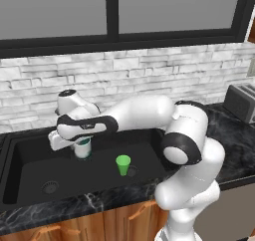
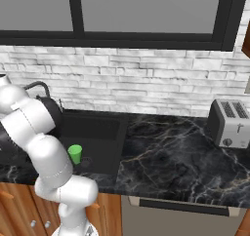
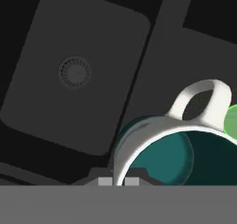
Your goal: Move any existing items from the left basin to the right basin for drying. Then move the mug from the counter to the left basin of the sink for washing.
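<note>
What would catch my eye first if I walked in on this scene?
The big white robot arm reaching over the black sink, its gripper shut on a white mug above the left basin. Next, the bright green cup standing in the right basin.

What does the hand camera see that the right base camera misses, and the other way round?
Hand view: the white mug, teal inside, its rim pinched between the fingers above the black sink, and a round drain. Right base view: the toaster on the marble counter, the brick wall and window. Both: the green cup.
</note>
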Motion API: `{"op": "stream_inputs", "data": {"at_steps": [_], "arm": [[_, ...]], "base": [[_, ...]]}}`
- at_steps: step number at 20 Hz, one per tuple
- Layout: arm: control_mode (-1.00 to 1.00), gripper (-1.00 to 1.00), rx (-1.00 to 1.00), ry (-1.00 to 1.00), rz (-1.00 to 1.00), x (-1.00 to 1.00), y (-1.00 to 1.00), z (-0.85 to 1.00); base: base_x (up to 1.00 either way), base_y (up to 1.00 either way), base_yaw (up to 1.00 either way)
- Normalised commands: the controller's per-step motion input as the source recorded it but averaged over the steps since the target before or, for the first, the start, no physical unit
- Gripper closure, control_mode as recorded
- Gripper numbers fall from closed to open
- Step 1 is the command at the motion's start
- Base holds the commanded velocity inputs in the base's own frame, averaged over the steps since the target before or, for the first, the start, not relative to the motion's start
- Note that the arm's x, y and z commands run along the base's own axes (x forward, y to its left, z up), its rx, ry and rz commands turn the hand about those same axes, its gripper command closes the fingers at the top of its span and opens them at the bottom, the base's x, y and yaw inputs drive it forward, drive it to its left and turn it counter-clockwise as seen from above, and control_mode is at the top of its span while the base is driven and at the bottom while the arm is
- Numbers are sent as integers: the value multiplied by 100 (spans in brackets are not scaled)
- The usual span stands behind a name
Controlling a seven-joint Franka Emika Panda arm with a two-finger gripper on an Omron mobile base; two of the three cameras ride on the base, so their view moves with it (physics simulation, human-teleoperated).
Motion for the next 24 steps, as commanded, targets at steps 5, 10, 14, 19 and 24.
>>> {"op": "stream_inputs", "data": {"at_steps": [5, 10, 14, 19, 24], "arm": [[-100, 100, -1, 0, 7, 11, 62, -16], [-100, 100, -1, 4, 5, 18, 61, -17], [-100, 100, -2, 8, 2, 19, 58, -22], [-100, 100, -10, 7, 0, 10, 37, -29], [-100, 100, -13, 1, 0, 0, 15, -30]], "base": [[0, 0, 0], [0, 0, 0], [0, 0, 0], [0, 0, 0], [0, 0, 0]]}}
